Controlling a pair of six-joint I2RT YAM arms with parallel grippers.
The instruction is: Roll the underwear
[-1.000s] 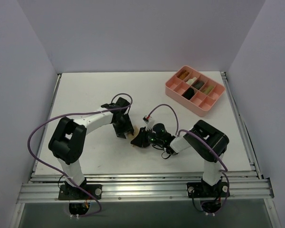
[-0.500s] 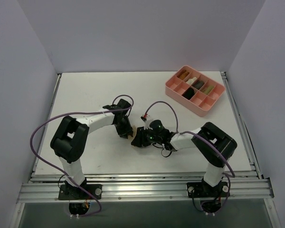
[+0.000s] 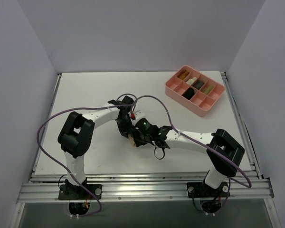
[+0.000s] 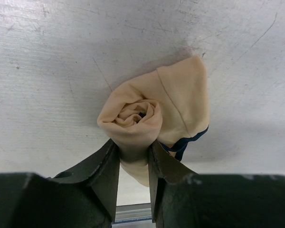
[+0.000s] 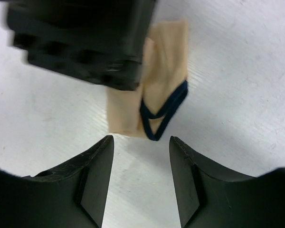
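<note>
The underwear (image 4: 147,114) is a tan roll with a spiral end and a thin dark trim loop hanging at its lower right. It lies on the white table. My left gripper (image 4: 134,147) is shut on the near end of the roll. In the right wrist view the underwear (image 5: 168,66) lies just beyond my right gripper (image 5: 141,142), which is open with only bare table between its fingers. The black trim loop (image 5: 162,111) points toward it. From the top view both grippers meet mid-table, left gripper (image 3: 126,129) and right gripper (image 3: 137,137), and they hide most of the cloth.
A pink divided tray (image 3: 202,105) holding dark and cream rolled cloths stands at the back right. The left gripper's black body (image 5: 80,38) fills the upper left of the right wrist view, close to my right fingers. Purple cables loop over both arms.
My left gripper has closed onto the roll. My right gripper has opened, and it has risen a little and turned.
</note>
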